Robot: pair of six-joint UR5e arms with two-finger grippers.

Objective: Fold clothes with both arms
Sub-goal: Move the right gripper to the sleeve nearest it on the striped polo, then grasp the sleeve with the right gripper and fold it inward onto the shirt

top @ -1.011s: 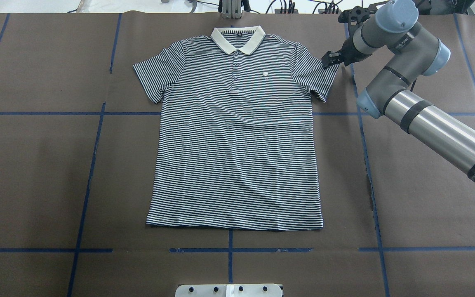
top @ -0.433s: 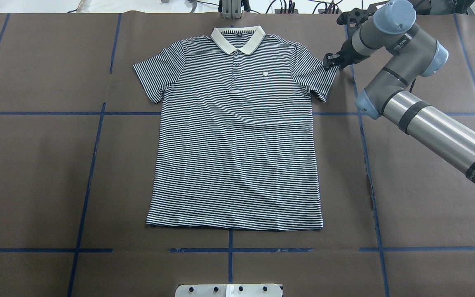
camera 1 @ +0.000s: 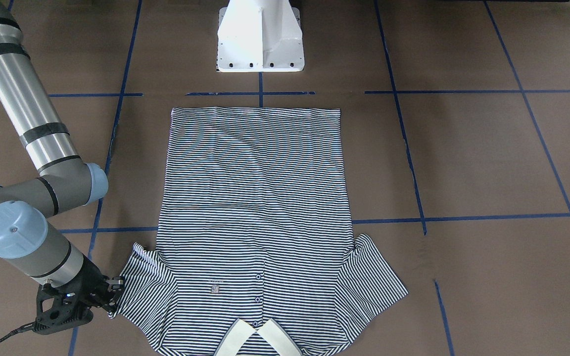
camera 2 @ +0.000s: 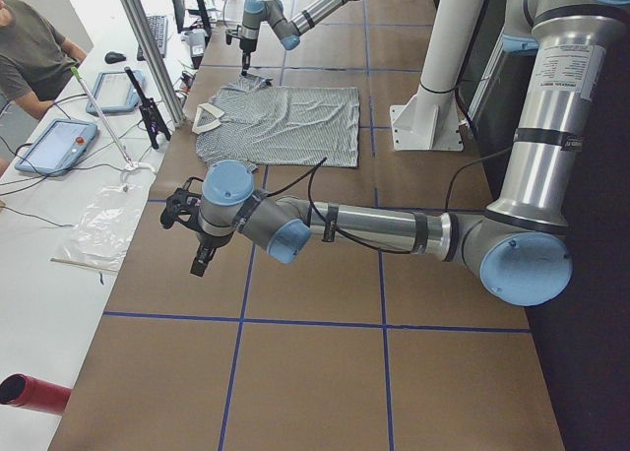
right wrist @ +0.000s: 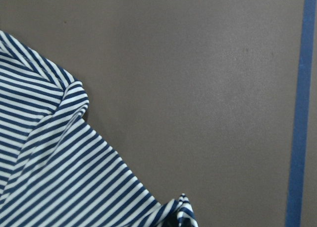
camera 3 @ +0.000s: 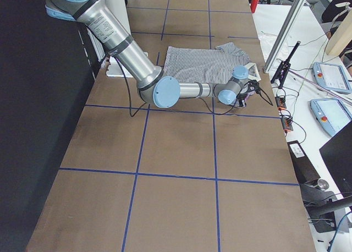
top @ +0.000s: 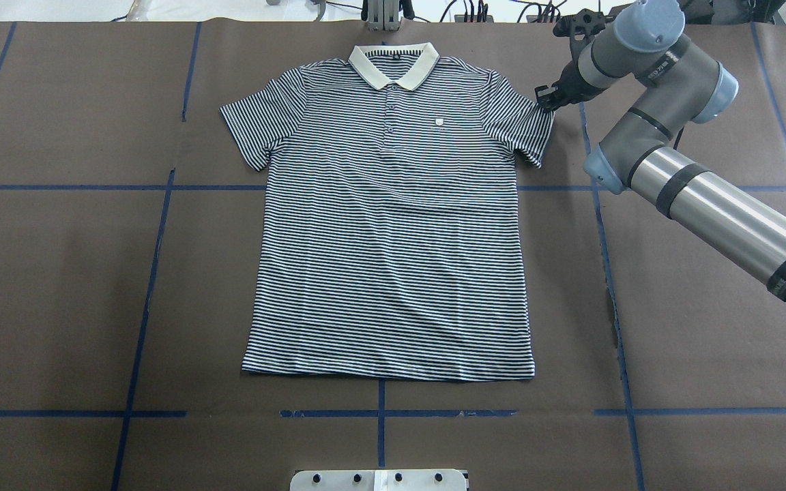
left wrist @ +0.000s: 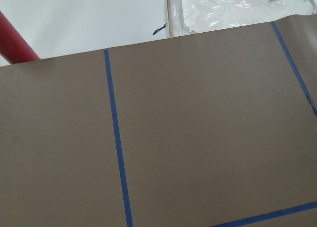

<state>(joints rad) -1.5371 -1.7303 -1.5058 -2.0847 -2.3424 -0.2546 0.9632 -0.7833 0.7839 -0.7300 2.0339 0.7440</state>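
Observation:
The striped polo shirt (top: 393,225) lies flat and face up on the brown table, collar at the far edge (camera 1: 255,198). My right gripper (top: 544,102) sits at the outer corner of the shirt's sleeve on my right side (camera 1: 113,291). It is shut on that sleeve corner, and the cloth there is bunched. In the right wrist view the striped sleeve (right wrist: 59,157) rises to a pinched tip at the bottom edge. My left gripper (camera 2: 200,262) hangs over bare table well away from the shirt. It shows only in the exterior left view, and it is open.
The white pedestal base (camera 1: 259,34) stands at the near table edge, behind the shirt's hem. Blue tape lines (top: 147,300) grid the brown table. Beyond the far edge a person (camera 2: 30,57) sits by tablets, a plastic bag (camera 2: 98,225) and a red cylinder (left wrist: 15,41).
My right gripper has closed on the sleeve corner. The sleeve's outer edge has drawn in a little with it. The shirt body has not moved.

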